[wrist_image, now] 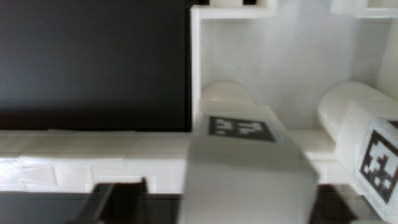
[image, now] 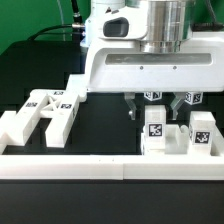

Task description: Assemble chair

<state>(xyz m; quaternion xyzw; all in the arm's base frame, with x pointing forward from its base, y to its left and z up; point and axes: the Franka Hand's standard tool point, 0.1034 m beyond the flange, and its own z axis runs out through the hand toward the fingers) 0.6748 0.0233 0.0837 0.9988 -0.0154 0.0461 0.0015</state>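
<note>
My end effector is wide and empty, over the tagged chair part. Looks like a pre-grasp step. Next I'd finish closing.

The pincer has a white, boxy housing, short dark fingers and a grey metal cylinder on top

This is a robotics lab bench: a black surface fenced by white rails, a green backdrop behind, a white robot arm hanging overhead, and chunky plastic parts stuck with square tags (black-and-white printed patterns).
</note>
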